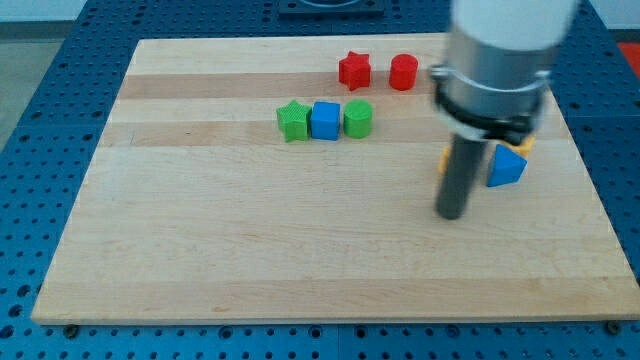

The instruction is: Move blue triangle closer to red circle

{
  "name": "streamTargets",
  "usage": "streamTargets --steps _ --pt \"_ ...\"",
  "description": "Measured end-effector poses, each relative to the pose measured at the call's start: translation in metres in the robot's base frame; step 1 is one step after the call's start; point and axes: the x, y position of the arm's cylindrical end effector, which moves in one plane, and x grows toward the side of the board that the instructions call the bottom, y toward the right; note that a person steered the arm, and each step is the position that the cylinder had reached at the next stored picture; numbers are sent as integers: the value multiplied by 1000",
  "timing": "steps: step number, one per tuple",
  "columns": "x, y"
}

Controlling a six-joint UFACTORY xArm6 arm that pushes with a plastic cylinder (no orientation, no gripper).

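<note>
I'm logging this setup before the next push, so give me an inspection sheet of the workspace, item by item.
Surface: pale wooden board, flat, on a blue perforated bench.
Job's things: blue triangle near the view's right edge; red circle near the view's top, clearly apart from it.
Clutter: red star just left of the red circle; green star, blue cube and green cylinder in a touching row; yellow and orange blocks mostly hidden behind the arm.
Pincer: none; my tip is on the board, below and left of the blue triangle, not touching it.
Cables: nothing seen.
Surroundings: grey floor at the view's top corners.
</note>
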Motion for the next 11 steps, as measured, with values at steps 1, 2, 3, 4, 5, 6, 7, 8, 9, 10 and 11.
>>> streamTargets --steps 1,2,3,4,5,6,7,8,9,10,11 --pt "-7 50" --pt "-24 66" --pt "-37 66" --pt "-45 60" --pt "-50 47" --pt "-50 33" --pt "-50 19" --pt "-68 18" --pt "-87 18" --pt "-108 18" --pt "-129 18"
